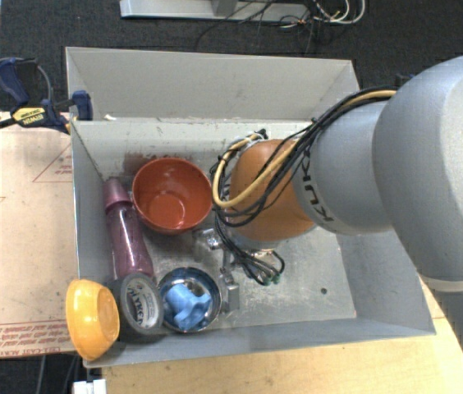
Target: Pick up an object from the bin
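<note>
Nothing's been picked yet as far as I can see, everything looks to be sitting in the bin (305,298). Going from the left: a yellow cup (92,318) perched at the near left corner, a pink bottle (126,236) lying along the left wall, a grey roll of tape (139,304) just beside the cup, an orange-red bowl (171,194) sitting upright further back, and a round blue-rimmed dish (189,300) with something blue crumpled inside, touching the tape roll. The gripper (225,269) is down low, near the bin floor, in the gap right of the blue dish and just on the near side of the red bowl. I honestly can't tell if it's open or closed, and I see nothing in it. So my guess is the whole grab and lift is still to do. The arm (396,171) comes in big from the right, wrist with its orange cover (268,195) tipped down into the middle, cables (240,191) looped across it.
</note>
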{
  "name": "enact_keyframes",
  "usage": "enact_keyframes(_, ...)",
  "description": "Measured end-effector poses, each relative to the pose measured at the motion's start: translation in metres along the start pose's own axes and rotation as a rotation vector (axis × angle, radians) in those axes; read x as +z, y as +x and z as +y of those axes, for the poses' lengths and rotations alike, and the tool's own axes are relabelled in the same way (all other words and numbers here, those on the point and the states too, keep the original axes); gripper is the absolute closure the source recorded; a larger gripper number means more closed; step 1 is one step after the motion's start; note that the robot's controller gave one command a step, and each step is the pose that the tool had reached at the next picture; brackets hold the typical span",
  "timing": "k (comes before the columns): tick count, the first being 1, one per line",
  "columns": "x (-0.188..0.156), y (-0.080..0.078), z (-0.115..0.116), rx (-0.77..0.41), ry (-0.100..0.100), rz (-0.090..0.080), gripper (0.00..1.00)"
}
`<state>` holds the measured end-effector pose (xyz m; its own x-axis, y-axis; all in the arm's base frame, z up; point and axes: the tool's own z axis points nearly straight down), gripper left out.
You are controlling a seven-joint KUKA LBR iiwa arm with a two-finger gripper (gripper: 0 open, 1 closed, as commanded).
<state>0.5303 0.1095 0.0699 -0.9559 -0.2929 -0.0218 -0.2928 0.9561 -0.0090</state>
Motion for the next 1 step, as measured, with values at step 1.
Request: enact_keyframes(1, 0.0015, -0.0154, 0.0075, 0.001, 0.005, 0.013, 0.0)
